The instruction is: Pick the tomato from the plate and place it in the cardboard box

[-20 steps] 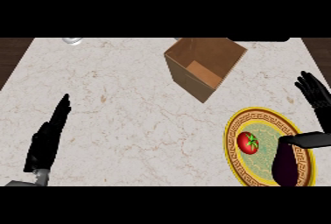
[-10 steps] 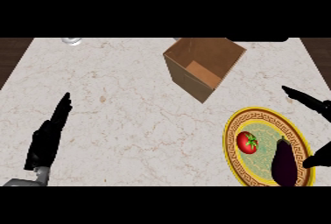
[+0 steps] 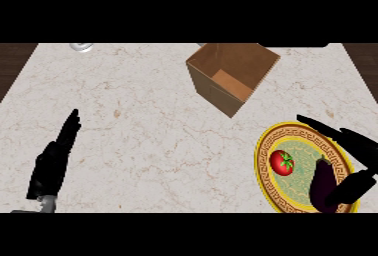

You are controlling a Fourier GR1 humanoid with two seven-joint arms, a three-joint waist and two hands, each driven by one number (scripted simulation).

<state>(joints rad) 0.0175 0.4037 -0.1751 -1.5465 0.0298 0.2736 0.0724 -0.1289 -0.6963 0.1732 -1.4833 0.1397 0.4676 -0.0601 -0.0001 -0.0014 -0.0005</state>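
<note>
The robot's right hand (image 3: 353, 150) hangs spread and empty over the plate (image 3: 267, 150), where the tomato (image 3: 282, 162) lies beside an eggplant (image 3: 323, 182). Closing carelessly could catch the eggplant instead. The box (image 3: 232, 75) waits nearby.

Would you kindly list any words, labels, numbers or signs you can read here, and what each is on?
None: no readable text anywhere.
The cardboard box is plain brown, with no print showing.
The plate has only a gold key-pattern border, no letters.
The tomato, eggplant and counter carry no markings.
</note>
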